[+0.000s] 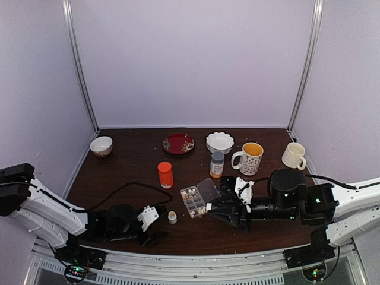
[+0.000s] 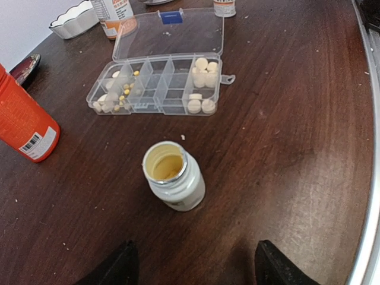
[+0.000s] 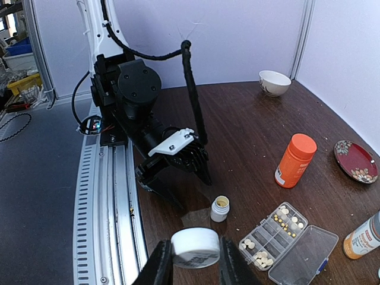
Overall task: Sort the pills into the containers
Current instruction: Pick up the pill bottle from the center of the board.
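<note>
The clear pill box [image 2: 157,86] lies open on the dark table, its lid [image 2: 172,32] folded back. Its containers hold round white pills [image 2: 202,71] at one end and tiny yellow pills [image 2: 124,95] at the other. A small white bottle [image 2: 174,176] stands uncapped and upright just in front of my left gripper [image 2: 193,270], which is open and apart from it. My right gripper [image 3: 196,261] is shut on the small bottle's white cap [image 3: 195,246], held above the table near the pill box [image 3: 274,235]. In the top view the box [image 1: 193,200] lies between both grippers.
An orange-red bottle [image 1: 165,174] stands left of the box, and a grey-capped bottle [image 1: 217,164] behind it. Two mugs [image 1: 249,158] [image 1: 294,155], a white bowl [image 1: 219,142], a red plate [image 1: 178,143] and a small bowl [image 1: 101,145] line the back. Crumbs dot the table.
</note>
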Robot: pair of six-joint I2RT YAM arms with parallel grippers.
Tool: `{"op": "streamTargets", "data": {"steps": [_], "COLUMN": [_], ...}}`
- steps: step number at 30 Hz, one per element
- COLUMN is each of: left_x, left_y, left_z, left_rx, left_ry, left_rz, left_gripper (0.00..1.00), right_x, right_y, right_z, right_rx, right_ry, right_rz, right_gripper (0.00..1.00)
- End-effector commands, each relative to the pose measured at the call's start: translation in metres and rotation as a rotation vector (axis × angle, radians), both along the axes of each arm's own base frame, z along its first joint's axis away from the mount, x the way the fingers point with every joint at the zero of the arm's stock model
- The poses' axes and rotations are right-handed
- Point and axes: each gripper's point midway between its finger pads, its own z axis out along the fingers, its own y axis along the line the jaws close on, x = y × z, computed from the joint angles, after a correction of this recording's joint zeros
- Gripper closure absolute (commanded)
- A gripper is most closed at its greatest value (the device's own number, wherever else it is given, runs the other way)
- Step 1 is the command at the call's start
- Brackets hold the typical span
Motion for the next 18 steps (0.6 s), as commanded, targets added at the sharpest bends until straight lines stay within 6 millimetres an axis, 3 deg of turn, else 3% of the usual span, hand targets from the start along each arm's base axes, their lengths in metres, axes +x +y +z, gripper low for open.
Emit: {"op": "streamTargets", "data": {"steps": [1, 8, 12, 18], "left_x": [0.014, 0.02, 0.023, 0.027], "left_y": [-0.013, -0.023, -0.022, -0.025], "left_z": [0.003, -0.014, -0.016, -0.021], "left_rx": [-0.081, -0.08, -0.08, -0.068], "left_ry": [-0.038, -0.01, -0.016, -0.021], "left_rz": [0.06, 0.089, 0.111, 0.126], "left_gripper": [0.32, 0.37, 0.53, 0.58], "right_x": [0.0, 0.005, 0.005, 0.005], "right_y": [-0.008, -0.017, -0.019, -0.02], "right_z": [-0.005, -0.006, -0.008, -0.008], "right_rx": [-0.003, -0.001, -0.001, -0.003], "right_ry": [0.016, 0.013, 0.013, 0.014], "right_rz": [0.0, -0.025, -0.025, -0.026], "right_gripper": [0.87, 0.87, 0.88, 0.89]}}
